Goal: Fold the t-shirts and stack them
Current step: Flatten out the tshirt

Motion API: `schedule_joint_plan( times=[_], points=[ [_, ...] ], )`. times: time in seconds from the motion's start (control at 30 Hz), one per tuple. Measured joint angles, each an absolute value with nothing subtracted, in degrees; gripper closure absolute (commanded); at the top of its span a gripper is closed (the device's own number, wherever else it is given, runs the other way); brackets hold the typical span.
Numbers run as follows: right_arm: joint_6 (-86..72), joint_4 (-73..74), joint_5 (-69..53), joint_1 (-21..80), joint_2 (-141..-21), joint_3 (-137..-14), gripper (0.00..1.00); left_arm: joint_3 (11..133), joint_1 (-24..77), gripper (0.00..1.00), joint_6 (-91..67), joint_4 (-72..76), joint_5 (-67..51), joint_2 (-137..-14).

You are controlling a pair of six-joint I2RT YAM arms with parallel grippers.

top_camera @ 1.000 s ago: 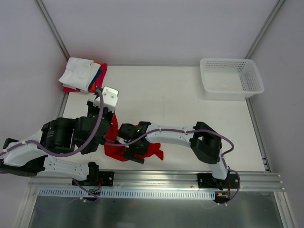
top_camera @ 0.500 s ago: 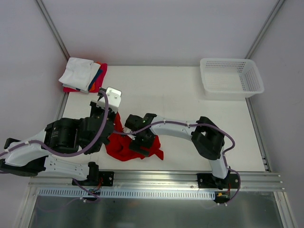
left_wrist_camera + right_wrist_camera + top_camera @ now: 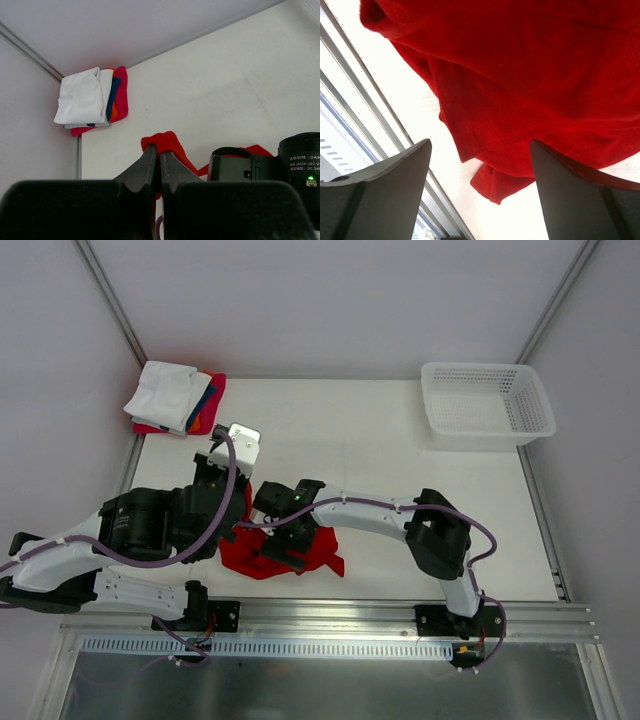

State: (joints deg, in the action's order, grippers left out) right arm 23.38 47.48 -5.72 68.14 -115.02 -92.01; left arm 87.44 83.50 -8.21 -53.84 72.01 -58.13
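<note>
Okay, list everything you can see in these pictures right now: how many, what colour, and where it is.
red t-shirt: one, bright red, crumpled near the table's front edge, left of centre
stack of folded shirts: one stack, white on top with blue, orange and pink-red edges, far left corner
mesh basket: one, white, far right corner
table: one, white, under everything
left gripper: one, black, shut on a raised fold of the red t-shirt
right gripper: one, dark grey, open over the red t-shirt
</note>
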Motion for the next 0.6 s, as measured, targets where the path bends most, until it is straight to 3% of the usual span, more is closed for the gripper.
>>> schedule_joint_plan(
  times=[0.6],
  points=[
    [23.1, 47.8, -6.4, 68.2, -116.3, -92.4, 0.19, 87.2, 83.1, 1.00, -8.2, -53.8, 72.0, -57.3]
  ],
)
